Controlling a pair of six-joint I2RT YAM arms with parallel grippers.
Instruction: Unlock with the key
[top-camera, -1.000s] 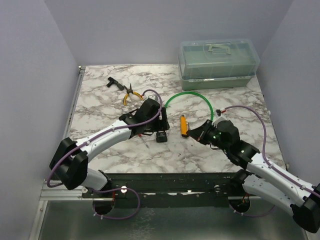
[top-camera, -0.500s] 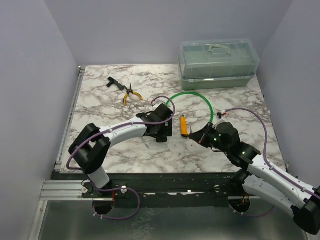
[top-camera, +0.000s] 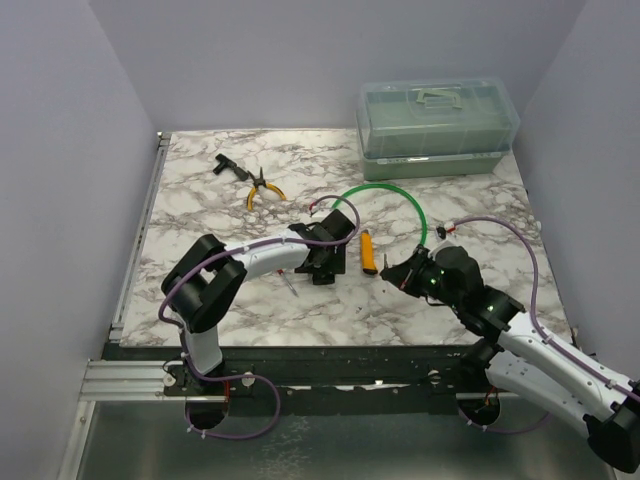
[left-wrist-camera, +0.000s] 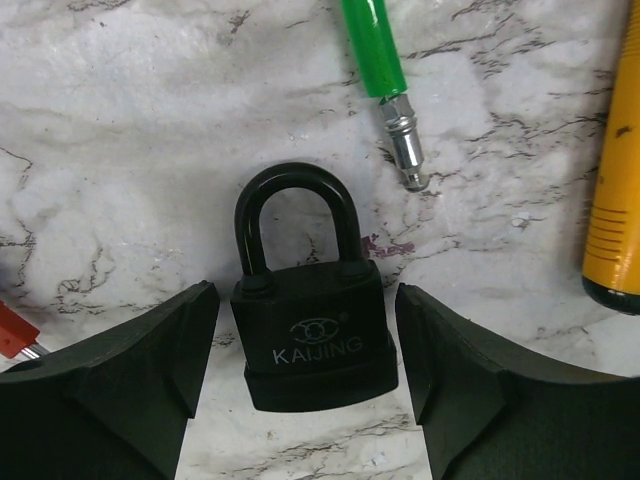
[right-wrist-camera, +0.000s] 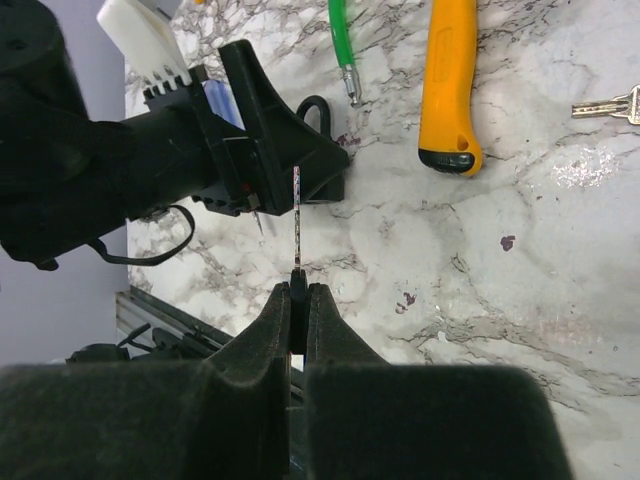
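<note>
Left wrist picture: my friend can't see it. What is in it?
A black padlock, loop closed, lies on a marble table between the open fingers of the left gripper. A green cable with a metal tip and a yellow handle lie beyond it.

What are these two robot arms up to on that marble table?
They are working on opening a black padlock that lies flat on the marble table. The left gripper straddles the lock's body with its jaws open, a small gap showing on each side, so nothing is clamped. The right gripper is shut on a thin silver key, aimed toward the lock but not in it. The shackle looks closed.
</note>
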